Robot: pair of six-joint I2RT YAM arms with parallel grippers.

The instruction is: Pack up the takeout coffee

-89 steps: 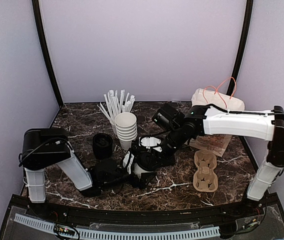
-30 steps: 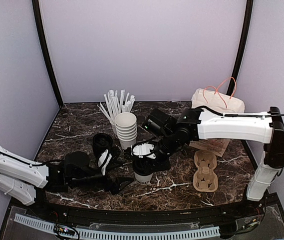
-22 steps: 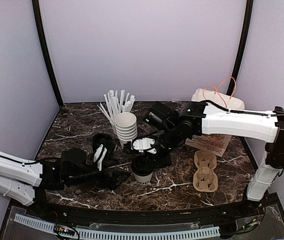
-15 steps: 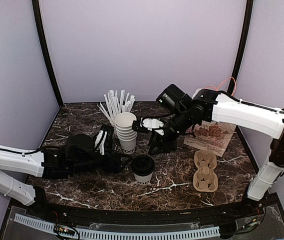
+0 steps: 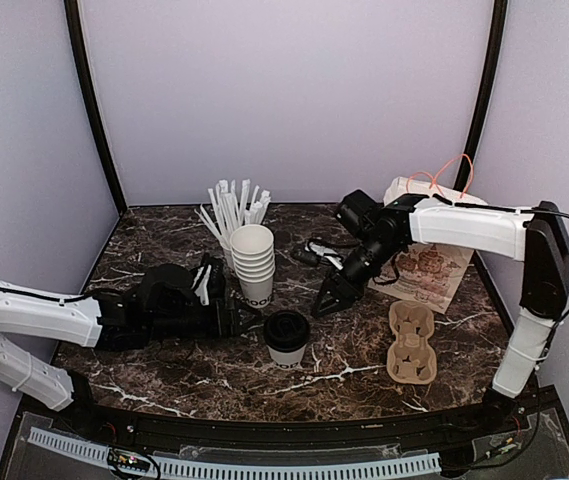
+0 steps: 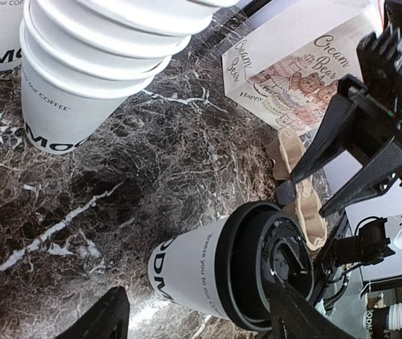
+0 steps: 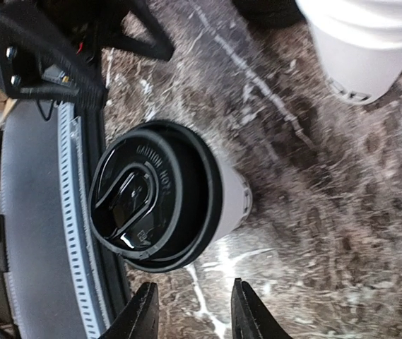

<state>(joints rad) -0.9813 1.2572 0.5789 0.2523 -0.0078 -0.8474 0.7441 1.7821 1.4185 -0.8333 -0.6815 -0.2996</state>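
The takeout coffee [image 5: 287, 336], a white paper cup with a black lid, stands upright near the middle of the table. My left gripper [image 5: 248, 322] reaches in low from the left. In the left wrist view its open jaws [image 6: 201, 321] point at the coffee [image 6: 201, 272], which is still beyond the fingertips. My right gripper [image 5: 327, 303] hangs above and to the right of the cup, pointing down at it. In the right wrist view the right gripper [image 7: 193, 314] is open with nothing between its fingers, and the lid [image 7: 148, 198] lies beyond its tips.
A stack of lidless cups [image 5: 253, 262] and a cup of straws [image 5: 230, 215] stand just behind the coffee. A cardboard cup carrier [image 5: 411, 343] lies to the right. A printed paper bag [image 5: 427, 272] and a white bag with orange handles [image 5: 436, 200] sit at the back right.
My right gripper has moved off the cup's lid and drawn back to the right. My left arm has drawn back to the left, off the cup.
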